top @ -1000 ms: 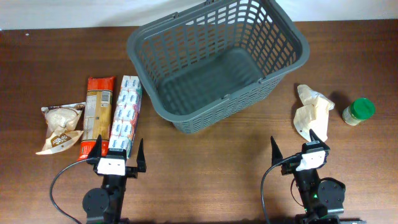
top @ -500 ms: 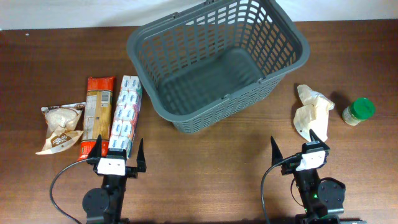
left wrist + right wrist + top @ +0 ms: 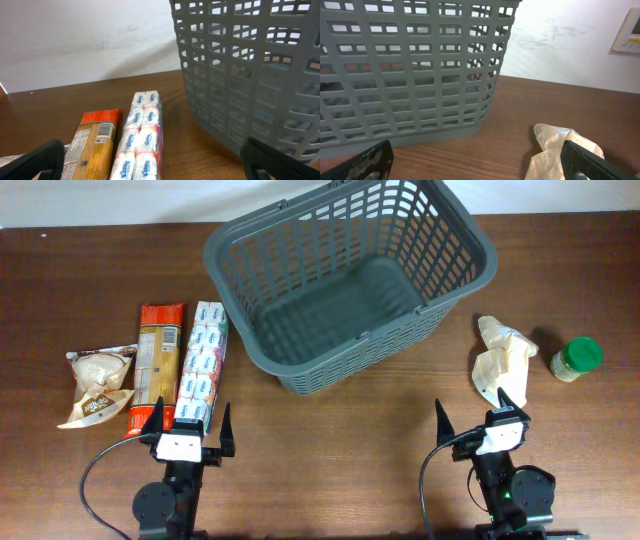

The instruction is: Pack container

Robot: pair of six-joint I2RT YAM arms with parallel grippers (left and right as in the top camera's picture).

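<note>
The container [image 3: 455, 225] is a large dark grey lattice basket at the back centre of the table, with nothing in it; its slotted wall [image 3: 250, 75] fills the right of the left wrist view and its wall [image 3: 410, 75] the left of the right wrist view. My left gripper [image 3: 187, 423] stands open near the front left, just below a pack of tissues [image 3: 202, 360]. My right gripper [image 3: 473, 415] stands open near the front right, just below a crumpled beige bag [image 3: 503, 358]. Neither holds anything.
Left of the tissues [image 3: 142, 135] lie an orange-red packet [image 3: 155, 360] and a clear bag of white stuff [image 3: 98, 385]. A small green-lidded jar [image 3: 577, 358] stands at the far right. The beige bag [image 3: 560, 150] lies close by my right fingers.
</note>
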